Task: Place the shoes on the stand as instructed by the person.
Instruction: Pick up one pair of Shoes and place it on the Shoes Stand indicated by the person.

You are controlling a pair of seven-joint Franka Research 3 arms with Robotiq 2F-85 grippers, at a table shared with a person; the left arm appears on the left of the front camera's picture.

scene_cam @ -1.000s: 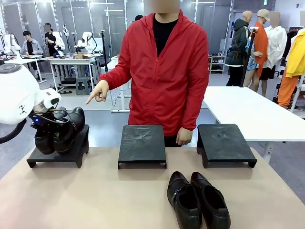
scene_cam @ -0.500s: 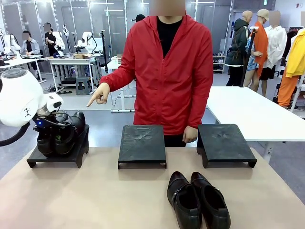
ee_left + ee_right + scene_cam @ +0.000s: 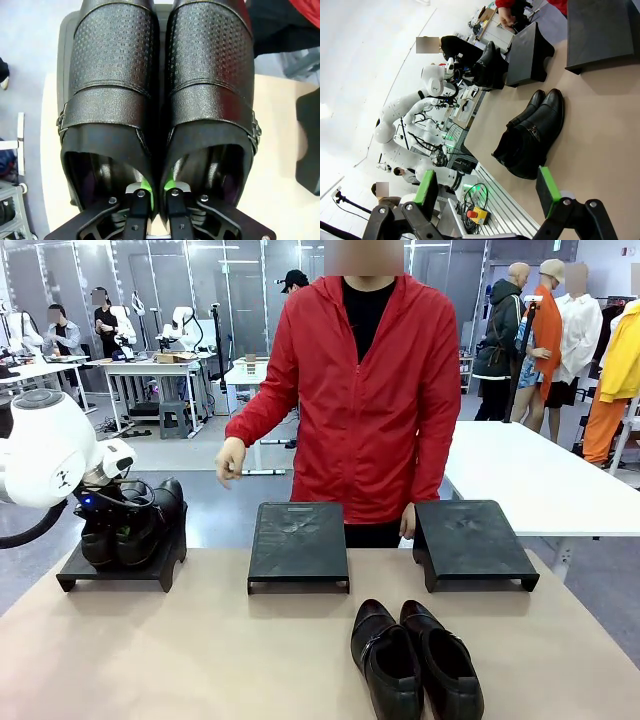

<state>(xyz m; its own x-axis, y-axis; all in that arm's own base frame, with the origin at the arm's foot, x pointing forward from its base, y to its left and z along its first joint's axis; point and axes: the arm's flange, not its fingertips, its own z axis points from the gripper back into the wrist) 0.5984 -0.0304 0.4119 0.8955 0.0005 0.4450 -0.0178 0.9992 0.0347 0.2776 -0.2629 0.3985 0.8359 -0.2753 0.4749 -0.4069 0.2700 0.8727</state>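
On the far left of the table (image 3: pixel 200 660), my left hand (image 3: pixel 108 512) is down at the first pair of shoes (image 3: pixel 135 525), glossy black dress shoes with buckled straps. They sit side by side on the left stand (image 3: pixel 120 568), touching each other. Along my left wrist I see their embossed uppers running away from me. One of my fingers (image 3: pixel 141 195) reaches into each heel opening, with the two inner walls between them. Whether I am squeezing those walls or have slackened off, I cannot tell

The middle stand (image 3: pixel 298 540) and the right stand (image 3: pixel 470 540) are flat black platforms in the same row, both bare on top. The second pair of shoes (image 3: pixel 415 660) lies on the table nearer to me, in front of the gap between those two stands, the shoes touching along their length

My right hand (image 3: pixel 486 192) is spread wide with nothing between its green pads (image 3: pixel 547 192), well apart from that second pair, which it sees across the table top

The person (image 3: pixel 370 390) in the red jacket stands at the far side behind the middle stand. One of their hands (image 3: pixel 231 458) is raised and loosely curled above the gap between the left and middle stands, and the other (image 3: pixel 408 522) hangs just beside the right stand's far corner
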